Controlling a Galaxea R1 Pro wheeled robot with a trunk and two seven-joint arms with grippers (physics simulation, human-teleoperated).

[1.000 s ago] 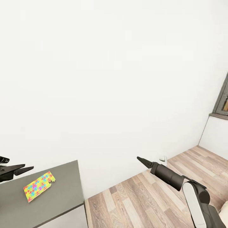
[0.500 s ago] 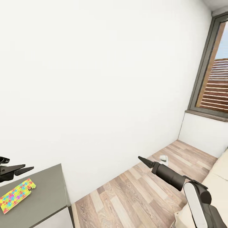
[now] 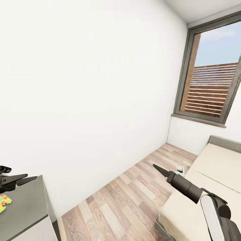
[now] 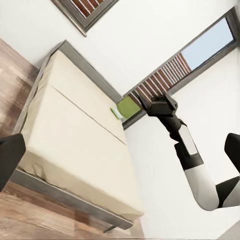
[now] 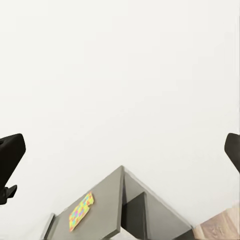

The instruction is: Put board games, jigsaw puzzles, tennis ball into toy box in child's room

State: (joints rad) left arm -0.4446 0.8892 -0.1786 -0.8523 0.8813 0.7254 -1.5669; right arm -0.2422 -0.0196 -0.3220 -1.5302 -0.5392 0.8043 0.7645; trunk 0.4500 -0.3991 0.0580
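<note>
Head view: both black grippers, left (image 3: 20,180) and right (image 3: 160,169), spread and empty mid-transit, probably bedward; thin multicoloured jigsaw slab (image 3: 4,202) flat on dark grey desk (image 3: 26,207), beneath left gripper.

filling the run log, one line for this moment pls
phase: turning toward bed | left gripper: open, empty | right gripper: open, empty | jigsaw puzzle: on table
</note>
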